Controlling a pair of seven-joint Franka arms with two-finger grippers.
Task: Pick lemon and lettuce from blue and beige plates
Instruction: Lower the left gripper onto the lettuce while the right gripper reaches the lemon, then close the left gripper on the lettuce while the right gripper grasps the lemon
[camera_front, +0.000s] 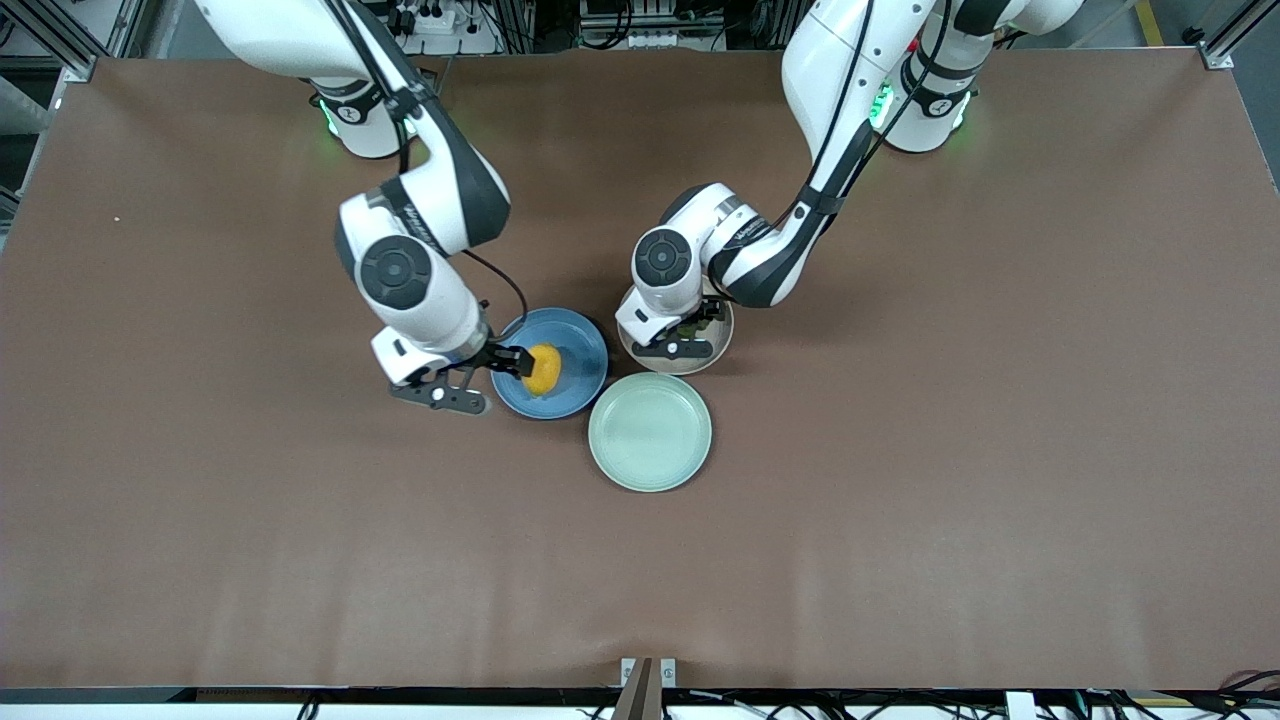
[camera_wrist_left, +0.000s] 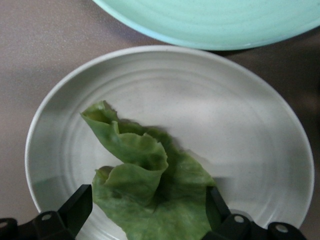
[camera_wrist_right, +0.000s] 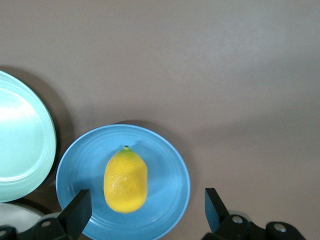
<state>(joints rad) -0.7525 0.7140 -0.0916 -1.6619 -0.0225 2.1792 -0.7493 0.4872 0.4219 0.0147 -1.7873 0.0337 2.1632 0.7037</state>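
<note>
The yellow lemon lies on the blue plate. My right gripper hangs open high over that plate's edge toward the right arm's end, with the lemon well below its fingers and untouched. The wrinkled green lettuce lies on the beige plate, mostly hidden under the left hand in the front view. My left gripper is open just above that plate, one finger on each side of the leaf.
A pale mint-green plate sits nearer the front camera, touching or almost touching both other plates. Brown table surface stretches all around the three plates.
</note>
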